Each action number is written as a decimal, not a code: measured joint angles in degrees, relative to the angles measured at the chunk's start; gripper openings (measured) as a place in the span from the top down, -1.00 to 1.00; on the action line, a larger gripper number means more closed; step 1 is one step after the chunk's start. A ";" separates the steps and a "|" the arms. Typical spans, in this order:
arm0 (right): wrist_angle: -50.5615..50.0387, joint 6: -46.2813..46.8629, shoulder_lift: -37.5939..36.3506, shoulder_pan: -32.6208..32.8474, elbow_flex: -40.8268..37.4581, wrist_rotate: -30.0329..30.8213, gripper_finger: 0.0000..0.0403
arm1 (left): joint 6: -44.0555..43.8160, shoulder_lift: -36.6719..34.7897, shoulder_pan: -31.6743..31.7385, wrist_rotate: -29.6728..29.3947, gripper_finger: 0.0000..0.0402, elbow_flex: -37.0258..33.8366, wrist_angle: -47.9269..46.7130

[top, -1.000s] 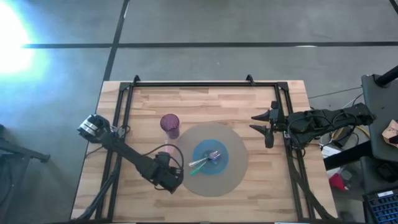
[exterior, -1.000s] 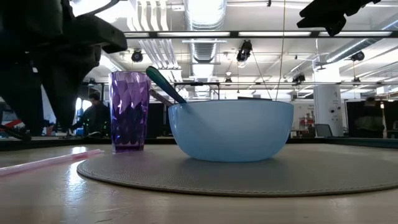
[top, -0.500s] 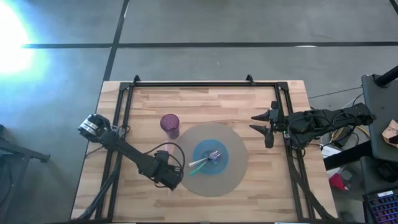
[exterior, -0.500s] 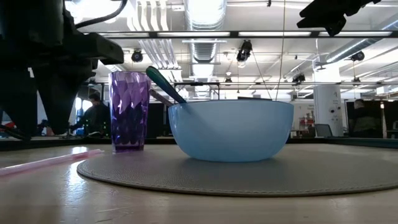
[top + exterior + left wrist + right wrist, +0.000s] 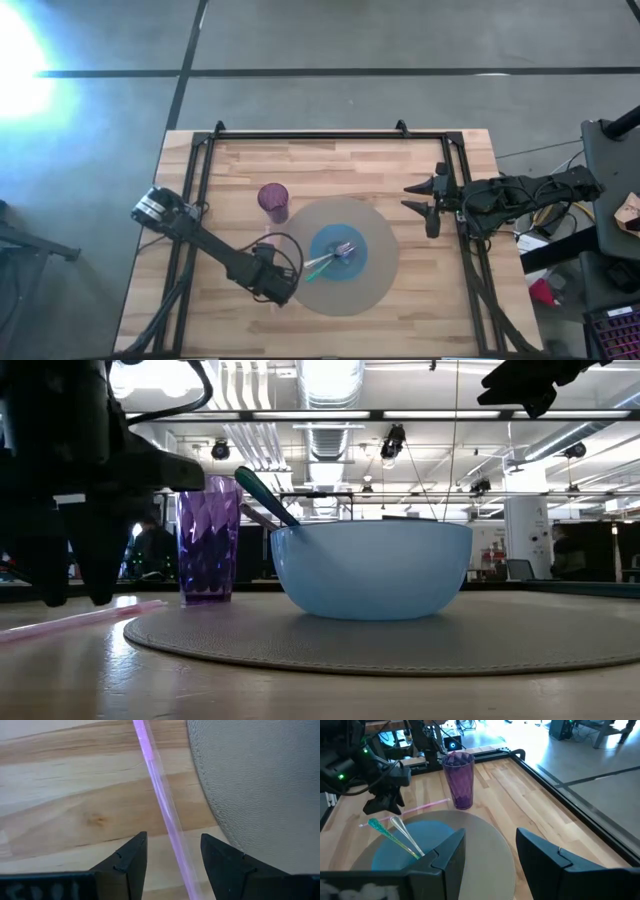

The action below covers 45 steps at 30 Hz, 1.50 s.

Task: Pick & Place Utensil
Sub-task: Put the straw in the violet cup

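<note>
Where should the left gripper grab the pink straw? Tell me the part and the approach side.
Grip the straw on its bare stretch over the wood, just off the mat edge. Come straight down from above: it lies flat on the table, and the open left gripper already straddles it, fingers on either side.

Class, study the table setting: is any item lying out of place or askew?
One item stands out: the pink straw lies flat on the bare wood beside the grey placemat, not in the purple cup or the blue bowl holding two utensils. The left tool is open astride it.
</note>
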 joint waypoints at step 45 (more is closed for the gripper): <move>0.09 0.04 0.00 -0.01 0.00 0.02 0.16 | 3.43 2.27 0.68 1.27 0.33 -0.85 2.85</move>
